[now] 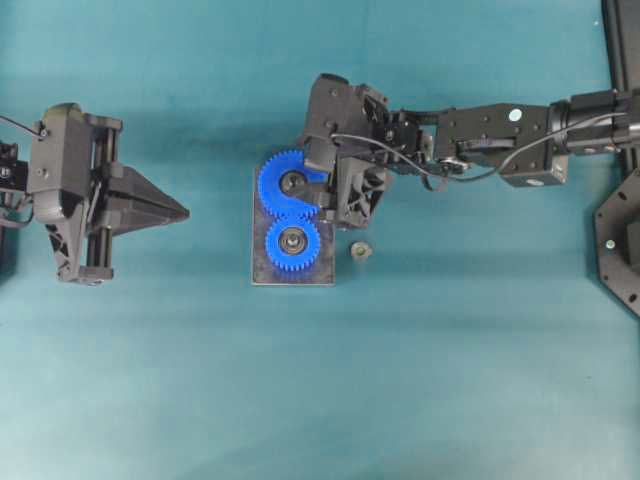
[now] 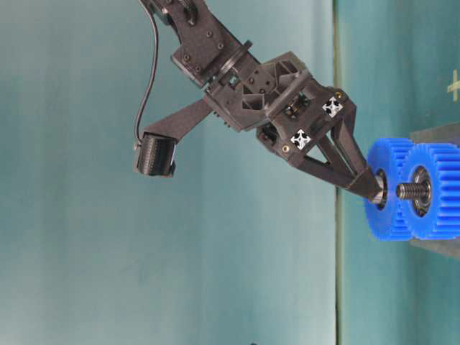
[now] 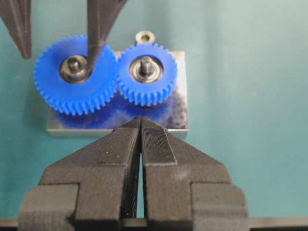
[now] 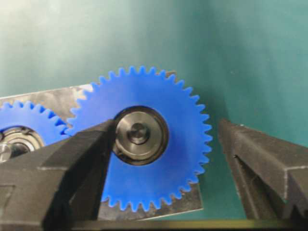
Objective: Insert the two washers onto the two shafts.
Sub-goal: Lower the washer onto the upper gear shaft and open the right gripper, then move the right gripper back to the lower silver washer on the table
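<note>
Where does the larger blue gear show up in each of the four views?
Overhead: larger blue gear at centre, upper end of the metal base plate, partly under the right gripper.
Table-level: far right, the gear behind.
Left wrist: upper left.
Right wrist: centre.
Shared landmark: the smaller blue gear meshed beside it.

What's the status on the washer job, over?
Left end effector shut, parked clear. Right end effector open over larger blue gear, one finger beside its shaft. Washer on larger blue gear's shaft. Nothing blocking.
</note>
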